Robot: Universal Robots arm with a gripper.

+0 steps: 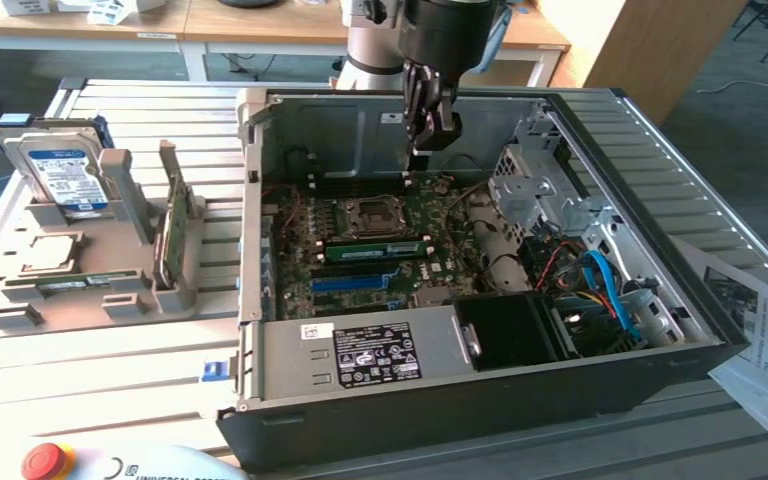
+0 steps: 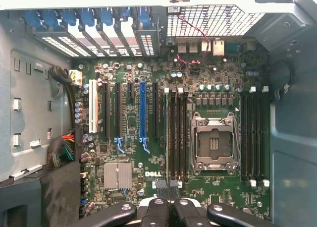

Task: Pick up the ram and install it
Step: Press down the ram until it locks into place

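Exterior view: the gripper (image 1: 432, 140) hangs clenched above the socket (image 1: 364, 212). The green ram (image 1: 373, 250) stands slotted just beside the socket. A pendant (image 1: 131, 465), well apart, reads "UNIVERSAL". Wrist view: the motherboard (image 2: 130, 138) reads "DELL" near the socket.

The arm (image 1: 373, 40) is silver-grey, with a dark wrist (image 1: 451, 30) and a pale blue cap (image 1: 498, 38). The gripper (image 1: 426, 143) is black, with rounded links (image 2: 106, 214) and silver screws (image 2: 158, 202).
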